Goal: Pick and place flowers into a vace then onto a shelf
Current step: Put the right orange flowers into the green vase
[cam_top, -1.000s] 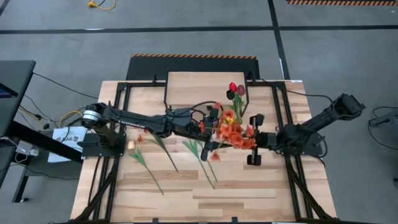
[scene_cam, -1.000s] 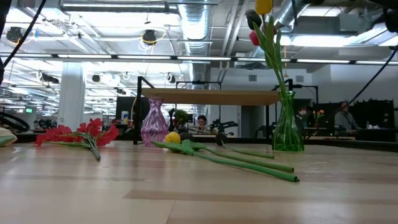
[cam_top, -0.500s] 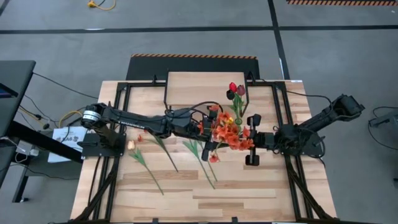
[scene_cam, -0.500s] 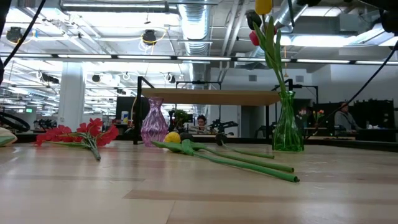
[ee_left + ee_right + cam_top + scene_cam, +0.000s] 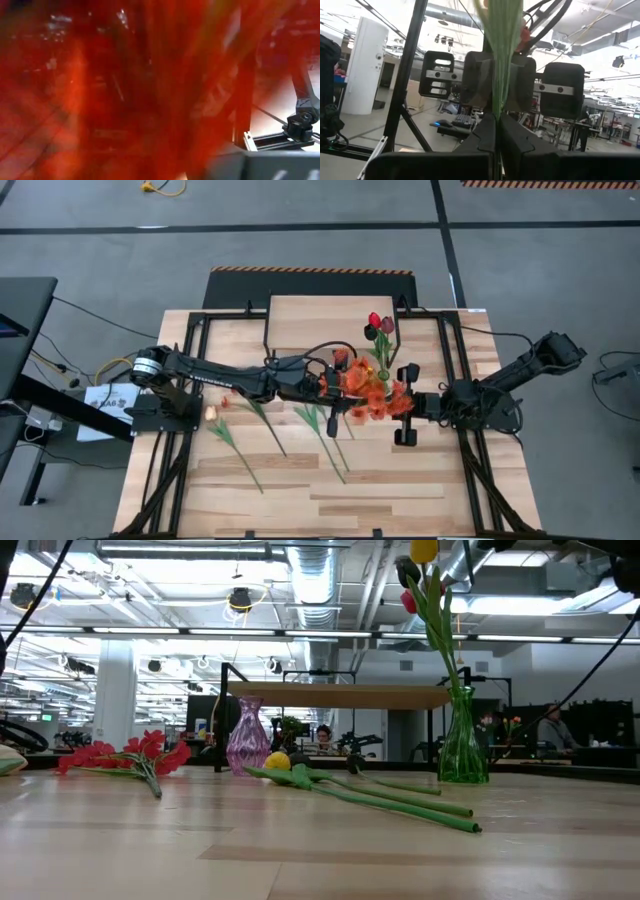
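Beside the clear green glass vase [image 5: 383,372] of tulips on the wooden bench [image 5: 300,490], both claws meet at an orange-red blossom spray [image 5: 368,392]. The right claw [image 5: 408,402] is clamped on its thin green stem [image 5: 499,45]; the left claw [image 5: 335,383] sits at the blossoms, its grip hidden. Judged from here, the stem should hang straight above the vase mouth before anything lets go.

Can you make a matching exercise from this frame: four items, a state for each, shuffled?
Items:
1. green vase
2. purple vase
3. yellow tulip
4. orange spray

States:
A. lying flat on the tabletop
B. held in the jaws of the right gripper
C. standing with tulips in it
D. standing with no flowers in it

Pairs: 1-C, 2-D, 3-A, 4-B
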`<action>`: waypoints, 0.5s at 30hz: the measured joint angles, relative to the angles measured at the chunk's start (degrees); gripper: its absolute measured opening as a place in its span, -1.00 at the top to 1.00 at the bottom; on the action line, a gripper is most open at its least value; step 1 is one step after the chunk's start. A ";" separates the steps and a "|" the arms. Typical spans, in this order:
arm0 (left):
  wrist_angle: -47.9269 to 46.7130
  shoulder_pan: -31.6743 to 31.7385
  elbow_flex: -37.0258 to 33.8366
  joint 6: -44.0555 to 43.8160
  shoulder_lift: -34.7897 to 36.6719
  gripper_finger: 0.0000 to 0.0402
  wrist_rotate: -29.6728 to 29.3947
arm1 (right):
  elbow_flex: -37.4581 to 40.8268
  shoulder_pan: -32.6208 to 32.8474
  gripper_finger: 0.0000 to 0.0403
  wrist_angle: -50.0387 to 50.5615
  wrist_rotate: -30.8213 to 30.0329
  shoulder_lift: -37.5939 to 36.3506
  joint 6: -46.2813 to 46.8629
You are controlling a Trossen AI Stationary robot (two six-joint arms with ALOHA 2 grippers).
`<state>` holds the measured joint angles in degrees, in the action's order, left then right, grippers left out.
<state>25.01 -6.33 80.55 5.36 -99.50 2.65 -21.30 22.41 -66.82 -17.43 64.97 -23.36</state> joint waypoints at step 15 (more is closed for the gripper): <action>-14.64 0.05 2.95 -3.08 0.17 0.99 2.16 | -4.62 -0.44 0.83 12.97 -0.57 0.00 3.05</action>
<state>10.37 -6.28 83.50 2.28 -99.33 4.81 -25.92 21.98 -53.85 -18.00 64.97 -20.32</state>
